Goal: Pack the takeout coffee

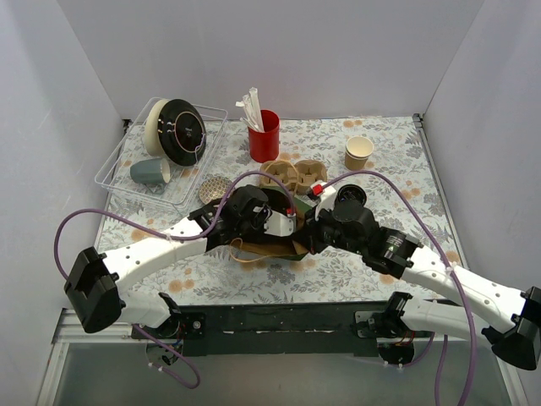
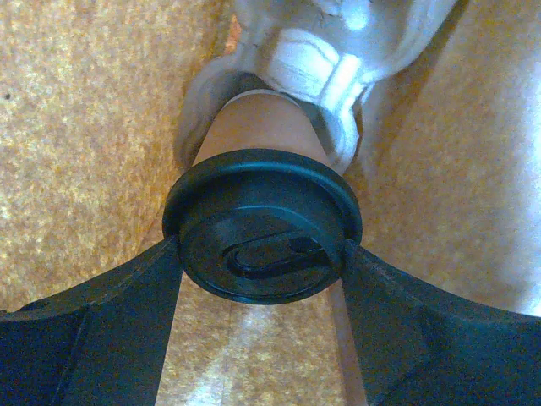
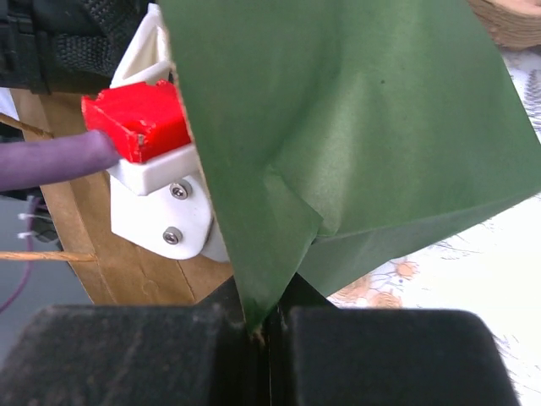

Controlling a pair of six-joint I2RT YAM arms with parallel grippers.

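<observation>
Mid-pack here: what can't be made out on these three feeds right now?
- Left wrist view: the base of the takeout coffee is hidden behind its own lid; what it rests on is unclear.
- Top view: both arms cover it; the bag shows only as slivers.
- Right wrist view: green paper pinched in the right gripper blocks the bag's inside.

My left fingers [image 2: 84, 338] are black, as is the lid [image 2: 262, 228] on the brown kraft takeout coffee [image 2: 258, 127]. The paper bag [image 3: 338, 127] is dark green outside, golden brown inside. The tablecloth [image 1: 338, 271] has grey and tan flowers on white; the tumbler [image 1: 265, 139] is red, the mug [image 1: 150, 172] grey-blue.
</observation>
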